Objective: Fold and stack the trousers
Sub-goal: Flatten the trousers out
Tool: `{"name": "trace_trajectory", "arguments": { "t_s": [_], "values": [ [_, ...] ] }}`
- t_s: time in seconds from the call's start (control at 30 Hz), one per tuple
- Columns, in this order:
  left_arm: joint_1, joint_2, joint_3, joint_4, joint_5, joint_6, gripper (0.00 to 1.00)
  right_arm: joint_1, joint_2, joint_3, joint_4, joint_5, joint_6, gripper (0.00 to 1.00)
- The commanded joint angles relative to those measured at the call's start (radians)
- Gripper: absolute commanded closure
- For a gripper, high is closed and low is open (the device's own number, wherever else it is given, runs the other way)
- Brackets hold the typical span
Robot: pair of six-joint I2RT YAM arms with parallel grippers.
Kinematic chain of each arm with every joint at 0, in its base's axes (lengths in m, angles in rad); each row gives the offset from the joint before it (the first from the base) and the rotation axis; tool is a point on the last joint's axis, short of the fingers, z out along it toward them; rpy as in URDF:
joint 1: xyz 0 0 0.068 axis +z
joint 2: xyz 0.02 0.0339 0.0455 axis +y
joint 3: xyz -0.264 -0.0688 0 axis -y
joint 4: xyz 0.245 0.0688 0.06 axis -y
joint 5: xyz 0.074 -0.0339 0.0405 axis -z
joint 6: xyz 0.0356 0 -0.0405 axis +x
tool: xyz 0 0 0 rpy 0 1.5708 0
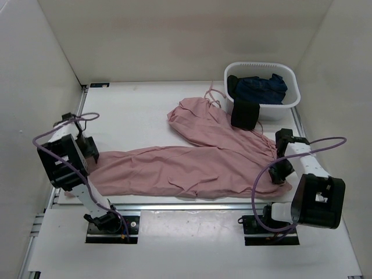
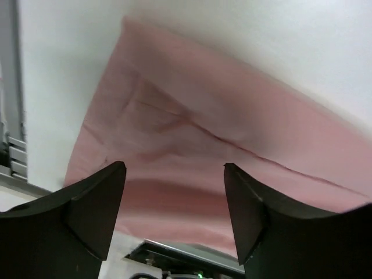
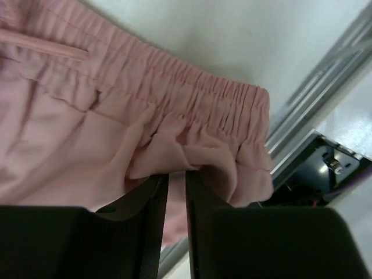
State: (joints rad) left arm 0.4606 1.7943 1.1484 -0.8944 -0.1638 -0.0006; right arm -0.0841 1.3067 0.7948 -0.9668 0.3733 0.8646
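The dusty-pink trousers (image 1: 197,163) lie spread on the white table. One leg runs left, the other bends up towards the basket, and thin drawstrings (image 1: 214,93) trail at the far end. My left gripper (image 1: 92,156) is open and hovers just over the cuff end of the left leg (image 2: 192,128), its jaws (image 2: 174,168) wide apart and empty. My right gripper (image 1: 283,168) is at the trousers' right end. In the right wrist view it (image 3: 177,174) is slightly open and opening, with a bunched fold of the gathered elastic waistband (image 3: 203,99) loose at its fingertips.
A white basket (image 1: 290,102) stands at the back right with a dark navy garment (image 1: 261,87) in it. A black cloth piece (image 1: 245,114) hangs at its front. A metal rail (image 1: 186,205) runs along the near table edge. White walls close in on three sides.
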Motion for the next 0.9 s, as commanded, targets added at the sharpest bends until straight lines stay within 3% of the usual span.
{"name": "trace_trajectory", "arguments": {
  "t_s": [0.0,0.1,0.13,0.17,0.23,0.37,0.43,0.53,0.63,0.77,0.83,0.87],
  "values": [
    [-0.114,-0.131,0.193,-0.003,0.082,0.001,0.2,-0.017,-0.003,0.012,0.017,-0.004,-0.019,0.77],
    [-0.311,-0.118,0.389,-0.047,0.183,0.001,0.11,-0.017,-0.003,0.105,0.028,0.027,-0.044,0.64],
    [-0.363,-0.099,0.434,-0.047,0.217,0.001,0.03,-0.017,0.006,0.133,0.028,0.027,-0.044,0.59],
    [-0.413,-0.076,0.473,-0.047,0.252,0.001,0.0,-0.017,0.006,0.159,0.037,0.041,-0.067,0.5],
    [-0.534,0.023,0.591,-0.047,0.36,0.001,0.0,-0.017,0.052,0.231,0.066,0.041,-0.078,0.43],
    [-0.681,0.262,0.827,-0.012,0.412,0.001,0.0,-0.017,0.149,0.305,0.099,0.006,-0.102,0.29],
    [-0.753,0.407,0.971,0.011,0.392,0.001,0.0,-0.026,0.195,0.316,0.123,-0.02,-0.113,0.26],
    [-0.835,0.537,1.065,0.049,0.334,0.001,0.0,-0.026,0.236,0.278,0.166,-0.08,-0.122,0.25],
    [-0.876,0.62,1.086,0.089,0.261,0.001,0.0,-0.036,0.261,0.238,0.181,-0.094,-0.099,0.25],
    [-0.887,0.633,1.017,0.089,0.308,0.001,0.0,-0.036,0.261,0.169,0.22,-0.138,-0.075,0.26],
    [-0.887,0.581,0.908,0.089,0.375,0.001,0.32,-0.036,0.261,0.14,0.22,-0.158,-0.064,0.33],
    [-0.876,0.555,0.863,0.089,0.397,0.001,0.56,-0.036,0.27,0.13,0.22,-0.159,-0.053,0.36]
  ]
}}
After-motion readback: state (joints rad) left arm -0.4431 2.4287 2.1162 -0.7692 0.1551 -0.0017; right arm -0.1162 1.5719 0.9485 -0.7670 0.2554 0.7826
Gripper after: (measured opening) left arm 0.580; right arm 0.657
